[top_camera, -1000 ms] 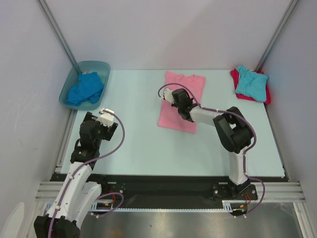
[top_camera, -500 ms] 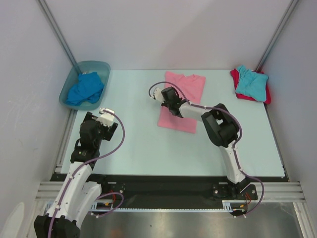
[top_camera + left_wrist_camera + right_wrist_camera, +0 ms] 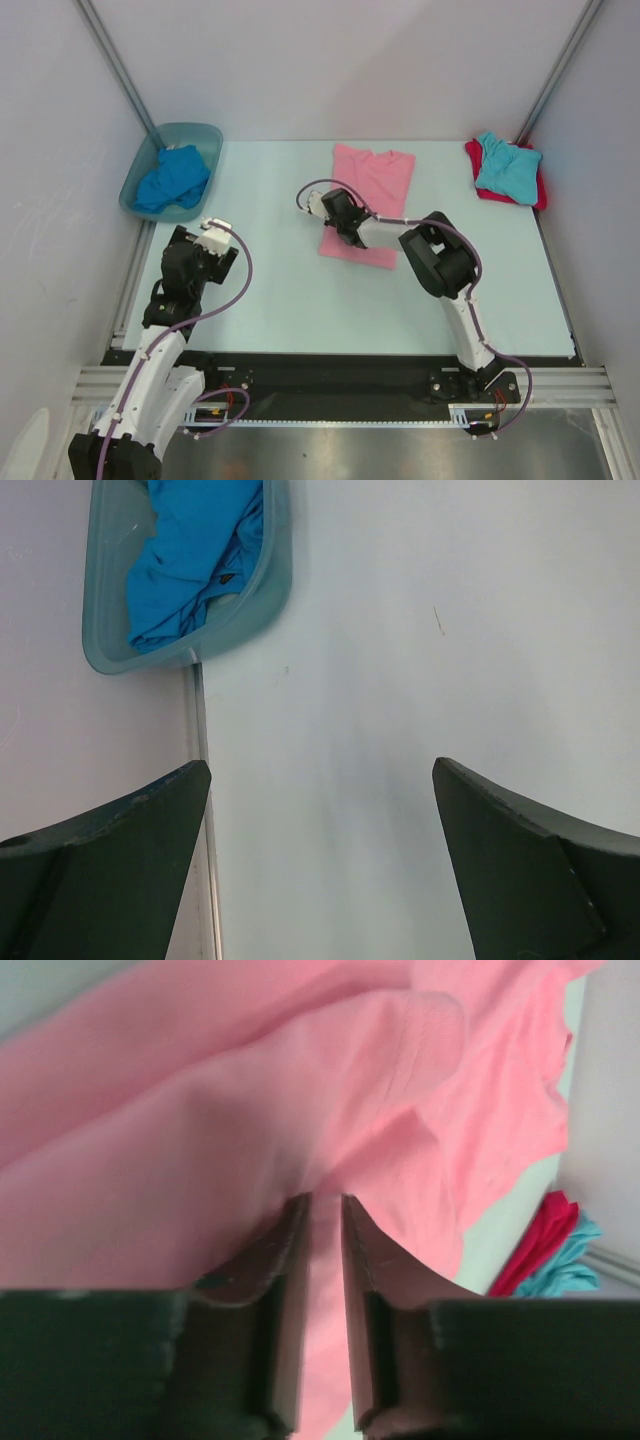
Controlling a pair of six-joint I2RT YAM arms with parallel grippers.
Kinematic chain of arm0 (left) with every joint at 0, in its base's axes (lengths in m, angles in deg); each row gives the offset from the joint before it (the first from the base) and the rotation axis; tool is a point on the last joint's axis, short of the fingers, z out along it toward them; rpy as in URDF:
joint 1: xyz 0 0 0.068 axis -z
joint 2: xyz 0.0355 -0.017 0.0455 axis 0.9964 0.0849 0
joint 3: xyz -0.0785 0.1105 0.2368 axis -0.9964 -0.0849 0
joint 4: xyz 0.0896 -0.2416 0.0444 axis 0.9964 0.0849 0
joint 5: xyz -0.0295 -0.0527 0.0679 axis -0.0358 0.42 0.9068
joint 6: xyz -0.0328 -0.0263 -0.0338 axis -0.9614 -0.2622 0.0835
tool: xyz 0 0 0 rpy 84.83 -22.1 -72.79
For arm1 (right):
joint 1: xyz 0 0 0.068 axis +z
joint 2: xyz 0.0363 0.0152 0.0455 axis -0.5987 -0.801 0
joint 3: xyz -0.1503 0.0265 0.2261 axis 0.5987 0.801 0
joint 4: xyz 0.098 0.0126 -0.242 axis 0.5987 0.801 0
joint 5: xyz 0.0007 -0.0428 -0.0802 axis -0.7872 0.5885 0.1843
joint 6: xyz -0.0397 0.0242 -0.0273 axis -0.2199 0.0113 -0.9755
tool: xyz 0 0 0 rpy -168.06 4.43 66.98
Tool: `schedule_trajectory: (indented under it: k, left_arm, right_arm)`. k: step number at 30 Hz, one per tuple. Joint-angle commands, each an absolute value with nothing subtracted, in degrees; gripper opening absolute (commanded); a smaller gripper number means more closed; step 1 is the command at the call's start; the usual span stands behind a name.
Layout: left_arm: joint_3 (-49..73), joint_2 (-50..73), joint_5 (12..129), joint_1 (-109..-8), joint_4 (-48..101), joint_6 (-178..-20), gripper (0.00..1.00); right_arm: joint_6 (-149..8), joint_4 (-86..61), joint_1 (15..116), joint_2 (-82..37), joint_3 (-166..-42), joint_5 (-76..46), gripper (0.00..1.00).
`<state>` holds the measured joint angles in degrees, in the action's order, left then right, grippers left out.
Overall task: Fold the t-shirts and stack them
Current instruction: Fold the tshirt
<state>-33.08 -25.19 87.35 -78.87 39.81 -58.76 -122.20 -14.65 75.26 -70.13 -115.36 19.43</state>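
Pink t-shirt (image 3: pixel 375 175), seemingly folded, beneath slightly open right fingers (image 3: pixel 275 1290)

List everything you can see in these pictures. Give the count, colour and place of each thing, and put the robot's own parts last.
pink t-shirt: one, pink, lying on the far middle of the table
blue t-shirt: one, royal blue, bunched inside the tub
turquoise t-shirt: one, turquoise, on top of the red t-shirt
red t-shirt: one, red, far right corner, under the turquoise one
tub: one, see-through blue-green, far left corner
table: one, pale blue-green, in front of the arms
left gripper: one, black, open, above bare table near the tub
right gripper: one, black, slightly open, over the pink t-shirt near its left edge
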Motion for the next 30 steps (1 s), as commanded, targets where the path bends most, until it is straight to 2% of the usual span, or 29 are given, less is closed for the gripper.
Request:
schedule_trajectory:
  k: [1,2,4,7,11,16,30]
  left_arm:
    - [-32.97,-25.96,86.57,-78.54,38.93,-59.30,1.00]
    - [-32.88,-25.88,86.48,-78.54,38.76,-59.38,1.00]
    - [-32.71,-25.88,86.66,-78.54,38.76,-59.38,1.00]
    - [-32.70,-26.14,86.75,-78.54,39.02,-59.47,1.00]
    - [-32.88,-27.28,86.57,-78.45,39.20,-59.47,1.00]
    - [-32.53,-27.81,86.57,-78.54,39.63,-59.65,1.00]
    - [-32.35,-28.34,86.31,-78.45,39.81,-59.65,1.00]
  right_arm:
    - [-125.87,-18.73,78.61,-58.19,-108.05,24.59,0.25]
    - [-125.87,-18.13,79.31,-55.88,-105.68,25.29,0.43]
    - [-124.21,-11.65,81.68,-51.23,-104.70,25.65,0.51]
    - [-118.94,-3.48,84.93,-47.35,-101.45,23.29,0.58]
    - [-115.95,-1.95,89.15,-42.51,-94.69,22.92,0.61]
    - [-114.98,-4.49,92.41,-42.41,-85.29,24.24,0.62]
    - [-117.69,-11.96,92.85,-47.68,-80.61,26.88,0.63]
